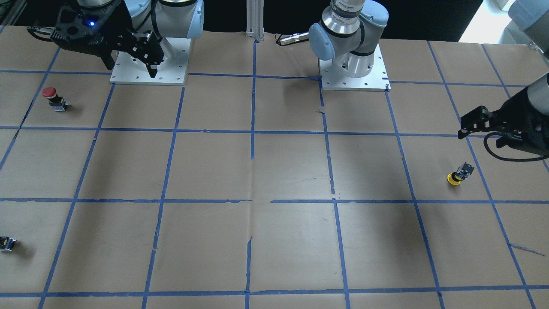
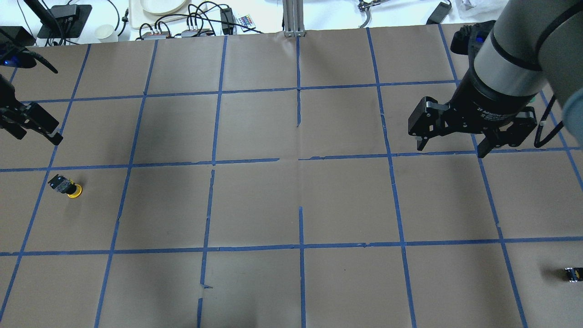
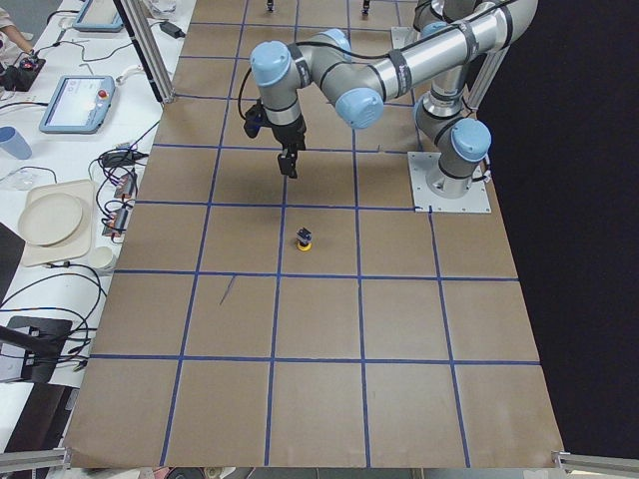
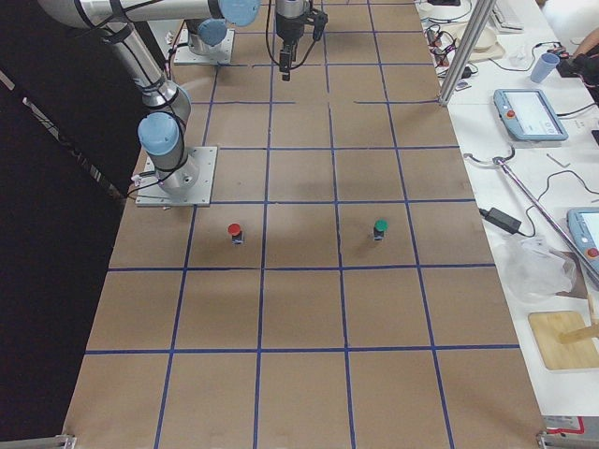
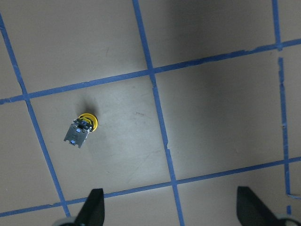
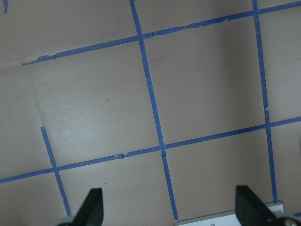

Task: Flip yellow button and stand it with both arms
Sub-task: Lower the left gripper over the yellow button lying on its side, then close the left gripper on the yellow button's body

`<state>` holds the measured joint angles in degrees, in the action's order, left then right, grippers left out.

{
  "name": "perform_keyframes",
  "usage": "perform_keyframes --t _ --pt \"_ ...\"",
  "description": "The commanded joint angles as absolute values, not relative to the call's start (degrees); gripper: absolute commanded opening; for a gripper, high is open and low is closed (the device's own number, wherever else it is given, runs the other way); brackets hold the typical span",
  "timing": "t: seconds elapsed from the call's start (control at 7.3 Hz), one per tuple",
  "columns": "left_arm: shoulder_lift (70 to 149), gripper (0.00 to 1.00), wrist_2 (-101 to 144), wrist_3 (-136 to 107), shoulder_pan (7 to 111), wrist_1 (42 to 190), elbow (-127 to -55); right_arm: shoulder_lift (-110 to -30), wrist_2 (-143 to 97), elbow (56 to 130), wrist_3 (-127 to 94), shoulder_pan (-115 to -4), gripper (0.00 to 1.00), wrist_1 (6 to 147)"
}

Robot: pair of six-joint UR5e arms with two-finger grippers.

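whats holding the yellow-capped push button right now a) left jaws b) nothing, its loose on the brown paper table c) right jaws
b: the yellow-capped push button sits free on the brown paper table, the left gripper open and clear of it, the right gripper open, empty and far off.

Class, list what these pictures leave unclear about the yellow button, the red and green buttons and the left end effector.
Yellow-capped push-button with black-and-grey body: body markings too small in every view.
Red and green buttons: cut by overhead view's right edge and front view's left edge respectively.
Left end effector: left wrist view's bottom edge leaves only its fingertips.
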<state>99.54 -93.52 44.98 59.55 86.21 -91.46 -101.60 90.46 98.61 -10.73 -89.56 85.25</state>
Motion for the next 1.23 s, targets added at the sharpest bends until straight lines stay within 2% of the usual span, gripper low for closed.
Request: perform_keyframes --t 0.0,0.41,0.68,1.1 --pt "102.91 0.99 -93.52 57.25 55.31 79.2 -93.68 -101.69 90.35 98.61 -10.72 -89.73 1.0 85.43" --pt "106.08 0.99 -92.81 73.45 50.9 61.57 -102.26 -101.69 90.79 98.61 -10.72 -89.74 1.0 85.25" --pt "105.73 0.99 -91.68 80.19 49.66 60.13 -108.17 -101.6 90.35 98.7 -10.72 -89.82 1.0 85.34" --pt "106.52 0.96 -91.23 83.83 49.48 57.66 -108.38 -101.78 90.35 98.7 -10.72 -89.82 1.0 85.08"
